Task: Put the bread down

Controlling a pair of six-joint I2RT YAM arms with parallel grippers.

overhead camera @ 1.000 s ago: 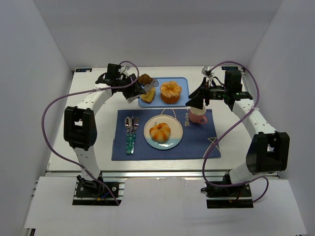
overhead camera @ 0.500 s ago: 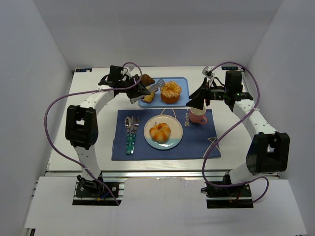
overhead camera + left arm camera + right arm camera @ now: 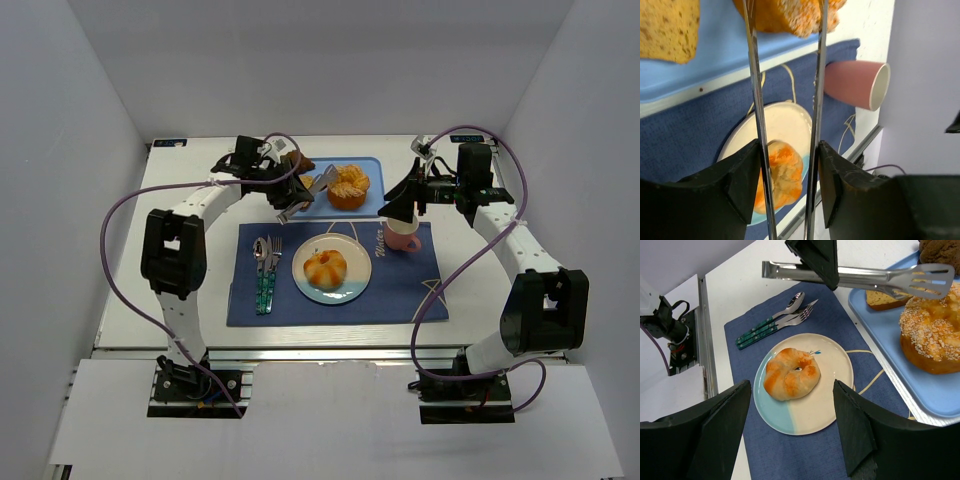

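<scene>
You see the left gripper (image 3: 281,181) holding tongs (image 3: 312,189) over the tray (image 3: 374,208), tips beside the seeded bun (image 3: 348,186). A roll (image 3: 325,267) sits on the plate (image 3: 356,286); the right gripper (image 3: 400,206) hangs by the cup (image 3: 402,239).

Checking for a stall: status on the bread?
Left gripper shut on tongs, tips empty at seeded bun on tray. Right gripper open above pink cup. Plate already holds one roll.

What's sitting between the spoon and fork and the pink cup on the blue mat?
A plate with an orange bun on it lies between the cutlery and the cup; the top view shows it.
</scene>
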